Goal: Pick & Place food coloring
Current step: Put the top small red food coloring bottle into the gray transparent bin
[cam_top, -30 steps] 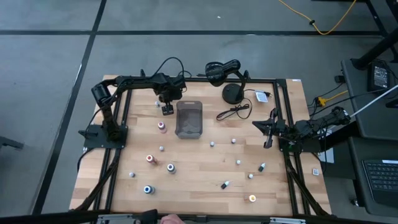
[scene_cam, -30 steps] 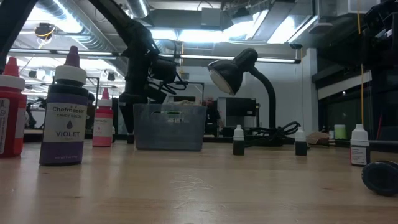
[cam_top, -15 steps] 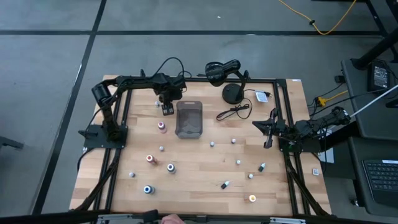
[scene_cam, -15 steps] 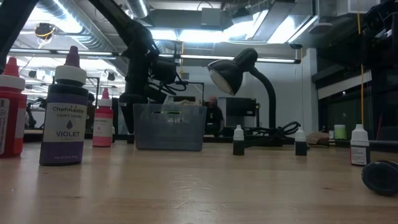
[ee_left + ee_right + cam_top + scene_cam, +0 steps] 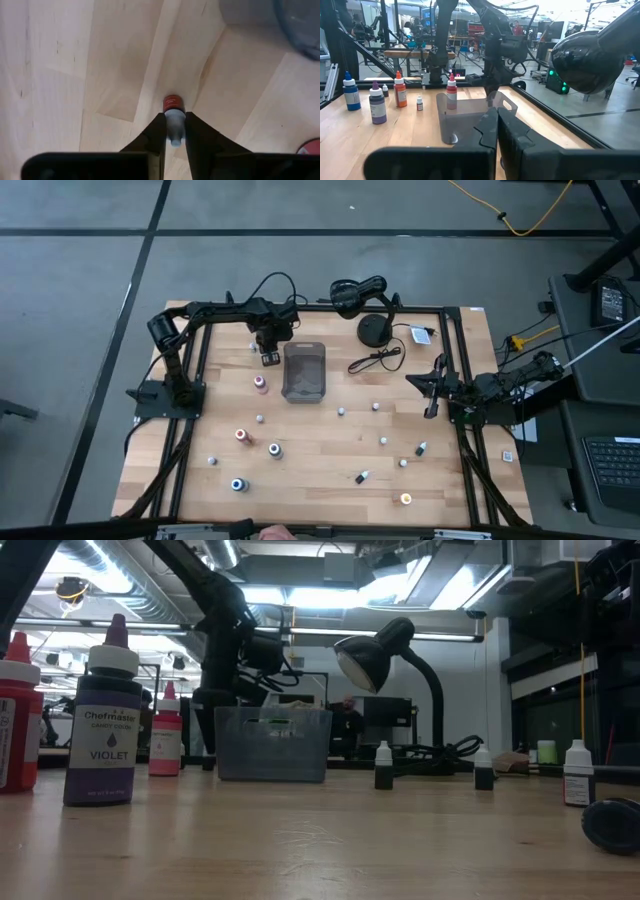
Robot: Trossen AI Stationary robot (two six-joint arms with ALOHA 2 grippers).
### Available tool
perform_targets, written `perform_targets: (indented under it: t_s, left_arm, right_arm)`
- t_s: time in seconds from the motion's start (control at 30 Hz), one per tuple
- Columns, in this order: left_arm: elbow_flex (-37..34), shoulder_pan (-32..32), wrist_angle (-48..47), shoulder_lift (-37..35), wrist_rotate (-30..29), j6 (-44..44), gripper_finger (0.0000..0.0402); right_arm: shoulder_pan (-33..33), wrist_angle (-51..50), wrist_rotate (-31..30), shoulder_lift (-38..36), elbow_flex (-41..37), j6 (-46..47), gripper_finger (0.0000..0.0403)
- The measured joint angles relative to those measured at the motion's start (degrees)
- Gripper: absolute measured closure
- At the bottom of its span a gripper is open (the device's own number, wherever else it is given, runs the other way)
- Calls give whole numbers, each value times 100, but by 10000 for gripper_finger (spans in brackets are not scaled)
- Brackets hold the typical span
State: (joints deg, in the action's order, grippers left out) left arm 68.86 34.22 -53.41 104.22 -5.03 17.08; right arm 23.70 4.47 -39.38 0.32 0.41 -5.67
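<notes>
The left gripper (image 5: 269, 358) is pinched shut on a tiny red-capped bottle (image 5: 173, 114) of food coloring, still on the table (image 5: 320, 480) just at the 9 o'clock side of the gray tray (image 5: 304, 372), so I think the grasping step is going on now. The next move should be to lift the bottle and swing it toward 3 o'clock until it is right over the tray, then let go so it drops inside. At the far 3 o'clock edge of the table the right gripper (image 5: 431, 394) waits with its fingers closed and nothing in them, and many more little bottles (image 5: 274, 448) stand on the wood toward 6 o'clock.
</notes>
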Motion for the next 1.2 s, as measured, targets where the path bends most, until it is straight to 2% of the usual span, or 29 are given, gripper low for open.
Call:
perform_targets:
  t_s: [0.17, 0.33, 0.7, 0.97, 1.2]
  left_arm:
    - [-2, 0, -163, 0, 1, 0, 347]
    - [20, 0, -197, -57, 1, 0, 351]
    - [288, -5, -684, -738, 13, -139, 355]
    - [606, -319, -1450, -1392, 21, -564, 356]
    - [610, -863, -2116, -1931, 19, -1181, 356]
  right_arm:
    - [0, 0, 0, 0, 0, 2, 388]
    - [0, 1, 0, 0, 1, 2, 388]
    - [0, 2, 0, 0, 2, 1, 388]
    - [0, 2, 0, 0, 0, 1, 388]
    - [0, 1, 0, 0, 2, 2, 388]
